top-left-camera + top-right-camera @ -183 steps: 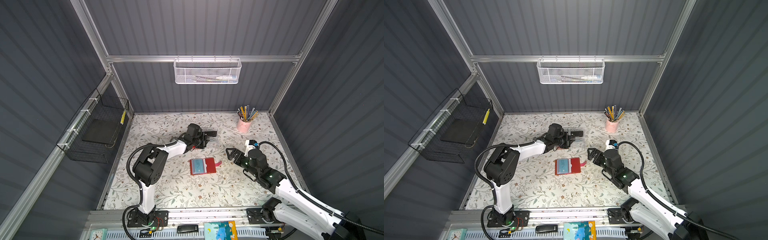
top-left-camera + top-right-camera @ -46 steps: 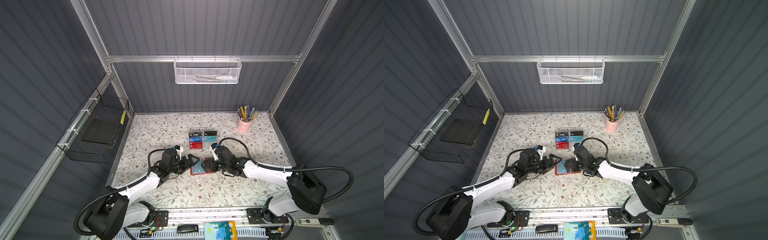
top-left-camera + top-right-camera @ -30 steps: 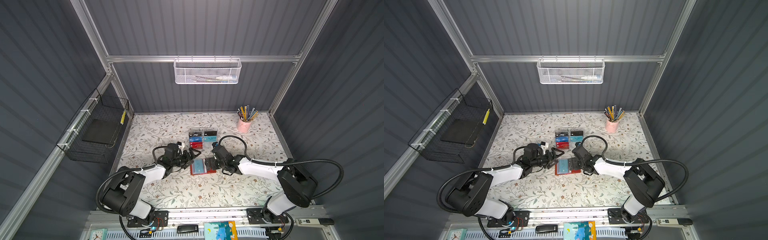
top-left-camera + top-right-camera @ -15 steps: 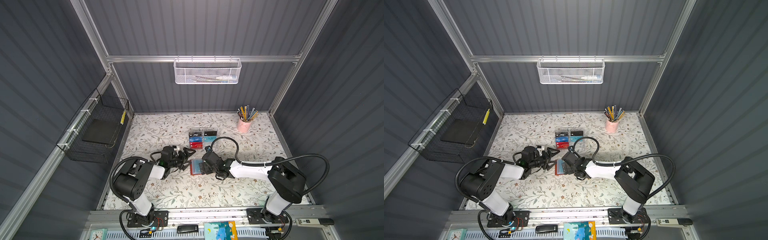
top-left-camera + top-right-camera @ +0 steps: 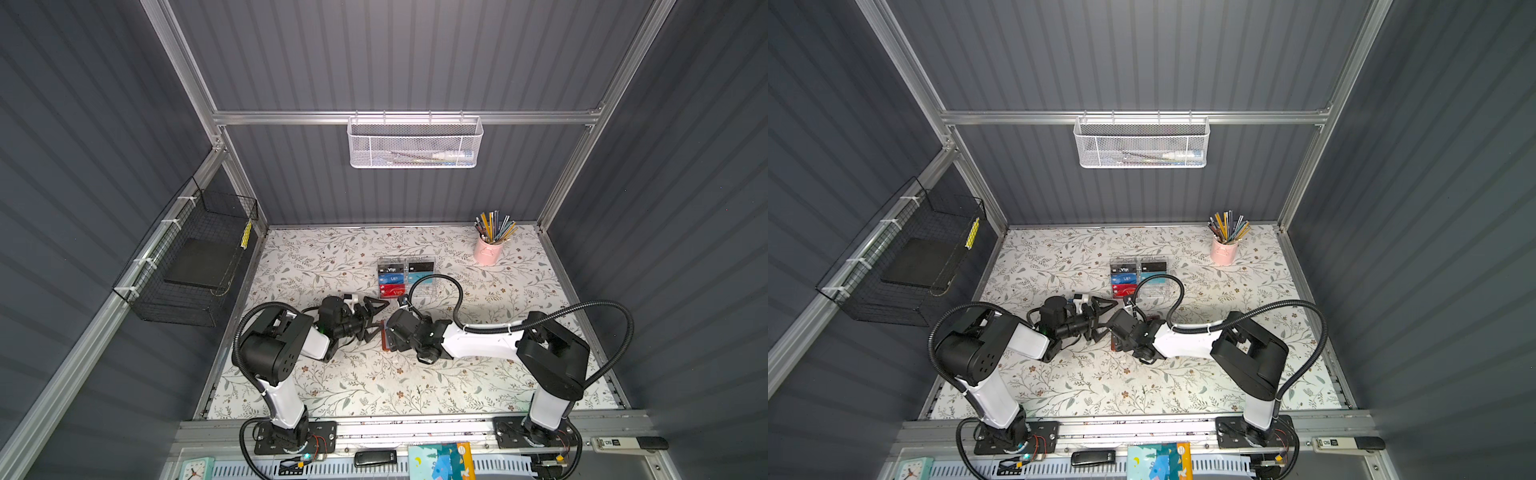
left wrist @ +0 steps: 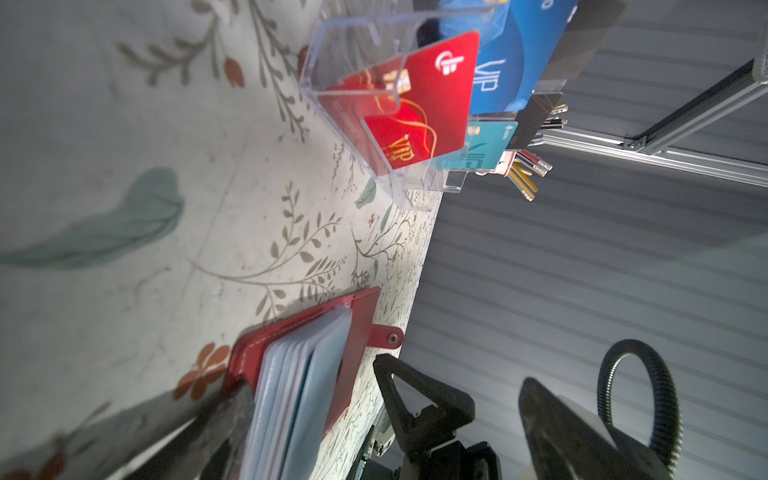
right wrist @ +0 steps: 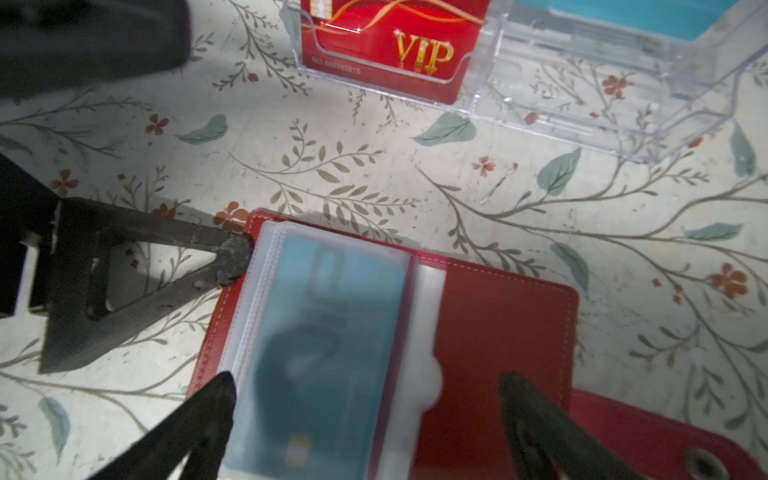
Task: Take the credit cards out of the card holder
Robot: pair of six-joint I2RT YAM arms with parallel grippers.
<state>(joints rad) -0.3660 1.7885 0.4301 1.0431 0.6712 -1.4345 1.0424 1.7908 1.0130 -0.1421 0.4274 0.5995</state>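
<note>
Right wrist view: wallet open, one teal card showing

One wallet (image 7: 498,332) lies open on the table (image 7: 415,174), near one clear rack (image 7: 582,104). One teal card (image 7: 332,324) sits in its top sleeve.

There are two grippers, both spread, neither holding anything. The right gripper (image 7: 365,382) hangs over the sleeves. The left gripper (image 5: 380,318) has one fingertip (image 7: 235,257) touching the wallet's corner.

Both top views count five rack cards (image 5: 392,278): two black, one blue, one red, one teal. There the wallet is nearly hidden under the right gripper. The left wrist view shows the sleeves (image 6: 291,395) edge-on, stacked.
</note>
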